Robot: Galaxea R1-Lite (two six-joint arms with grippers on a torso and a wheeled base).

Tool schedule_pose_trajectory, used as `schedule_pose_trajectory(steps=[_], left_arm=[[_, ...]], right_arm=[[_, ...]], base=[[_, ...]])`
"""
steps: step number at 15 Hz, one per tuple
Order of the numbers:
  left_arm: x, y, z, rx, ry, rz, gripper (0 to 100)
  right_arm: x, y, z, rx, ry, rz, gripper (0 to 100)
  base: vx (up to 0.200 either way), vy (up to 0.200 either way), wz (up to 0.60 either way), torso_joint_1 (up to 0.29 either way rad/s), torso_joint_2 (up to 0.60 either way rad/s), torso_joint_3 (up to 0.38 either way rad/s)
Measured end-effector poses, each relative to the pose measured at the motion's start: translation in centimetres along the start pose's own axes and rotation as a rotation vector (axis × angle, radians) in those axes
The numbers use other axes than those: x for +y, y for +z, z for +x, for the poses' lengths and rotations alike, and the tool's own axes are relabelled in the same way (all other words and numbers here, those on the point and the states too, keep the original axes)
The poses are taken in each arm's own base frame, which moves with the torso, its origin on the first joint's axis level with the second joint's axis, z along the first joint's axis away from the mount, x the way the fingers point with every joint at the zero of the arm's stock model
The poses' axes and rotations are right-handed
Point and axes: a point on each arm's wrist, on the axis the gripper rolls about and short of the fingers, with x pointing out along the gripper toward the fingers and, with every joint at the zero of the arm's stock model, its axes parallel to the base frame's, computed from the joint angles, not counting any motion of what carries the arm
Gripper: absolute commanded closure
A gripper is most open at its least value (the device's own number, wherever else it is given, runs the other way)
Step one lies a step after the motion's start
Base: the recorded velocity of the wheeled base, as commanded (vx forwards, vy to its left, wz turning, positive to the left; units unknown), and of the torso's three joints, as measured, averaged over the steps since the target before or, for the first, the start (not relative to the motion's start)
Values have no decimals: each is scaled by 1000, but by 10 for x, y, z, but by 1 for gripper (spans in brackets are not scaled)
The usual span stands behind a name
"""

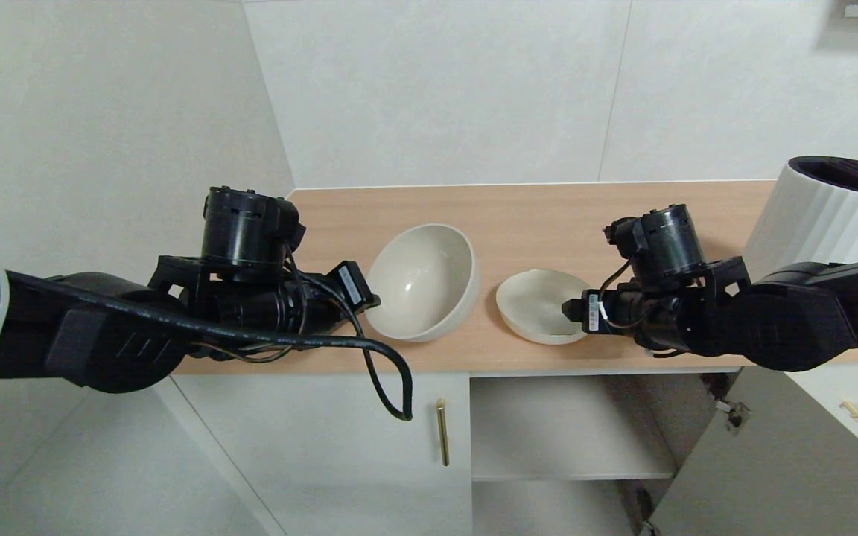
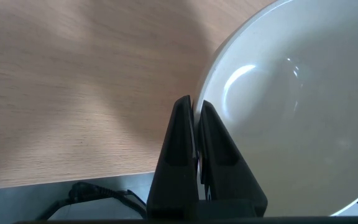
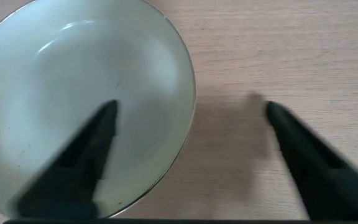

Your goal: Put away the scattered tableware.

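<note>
A large cream bowl [image 1: 425, 279] sits tilted on the wooden counter [image 1: 548, 208], its opening turned toward me. My left gripper [image 1: 368, 301] is shut on the bowl's near left rim; in the left wrist view the fingers [image 2: 185, 124] pinch the rim of the bowl [image 2: 291, 106]. To the bowl's right lies a small shallow cream dish [image 1: 537, 305]. My right gripper [image 1: 572, 309] is open at the dish's right edge. In the right wrist view the gripper [image 3: 191, 107] straddles the rim of the dish [image 3: 61, 93], one finger over the dish and the other over the counter [image 3: 291, 50].
A white ribbed cylinder [image 1: 824, 212] with a dark top stands at the counter's right end. Below the counter an open cabinet [image 1: 563, 424] shows a shelf, with its door [image 1: 742, 461] swung out to the right. A closed door with a gold handle [image 1: 442, 432] is left of it.
</note>
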Motion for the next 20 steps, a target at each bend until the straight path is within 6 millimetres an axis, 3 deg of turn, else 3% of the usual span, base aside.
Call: schedule_pose_trajectory(steps=[12, 15, 20], left_arm=[[-1, 0, -5, -4, -5, 1, 100], [-2, 0, -24, -19, -20, 9, 100], [10, 0, -67, -69, -15, 127, 100]], right_arm=[[-1, 3, -8, -12, 10, 7, 100], [-11, 4, -31, -13, 39, 11, 100], [-35, -1, -93, 136, 201, -20, 100]], base=[[0, 0, 0, 0, 0, 0], [0, 0, 0, 0, 0, 0], [0, 0, 0, 0, 0, 0]])
